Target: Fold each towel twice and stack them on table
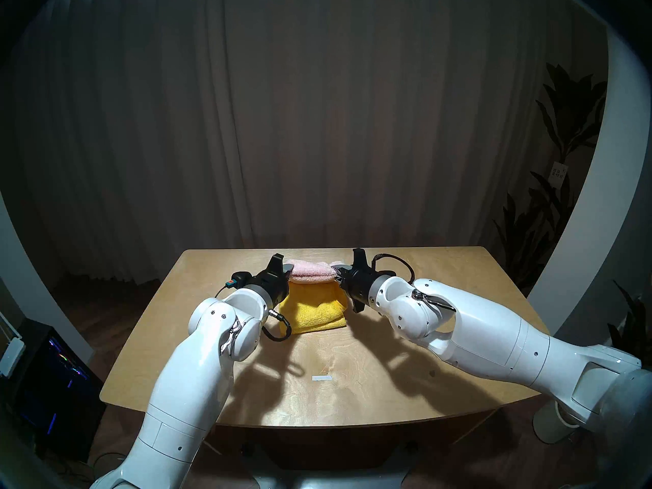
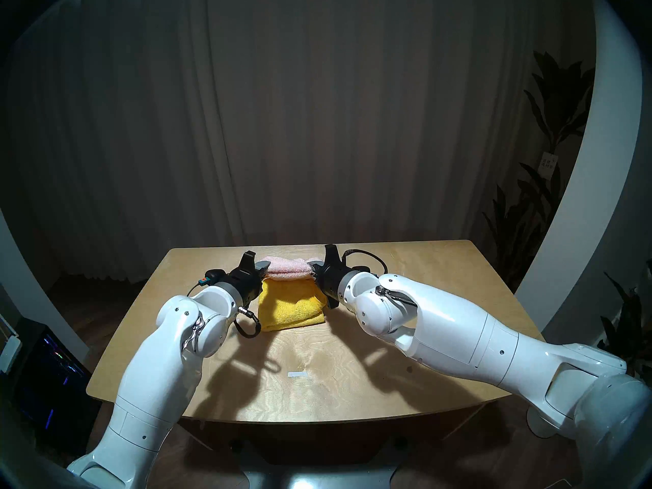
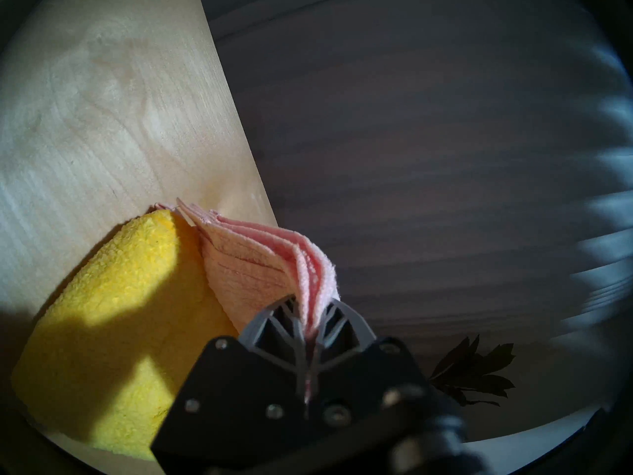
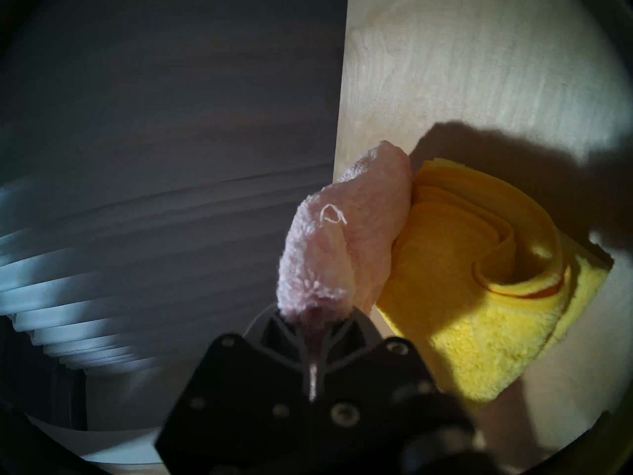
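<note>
Pink towel (image 1: 312, 271): folded, held up between both grippers, toward the table's (image 1: 458, 301) far edge, above the yellow towel's far side.
Left gripper (image 3: 310, 321): fingers clamped tight on the pink towel's layered left end.
Right gripper (image 4: 313, 321): fingers pinched on the pink towel's right end.
Yellow towel (image 1: 315, 310): folded, lying flat mid-table, nearer than the pink towel.

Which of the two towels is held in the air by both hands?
The pale pink towel, folded: the left hand and the right hand each pinch one end. The yellow towel lies folded on the table, ungripped.
</note>
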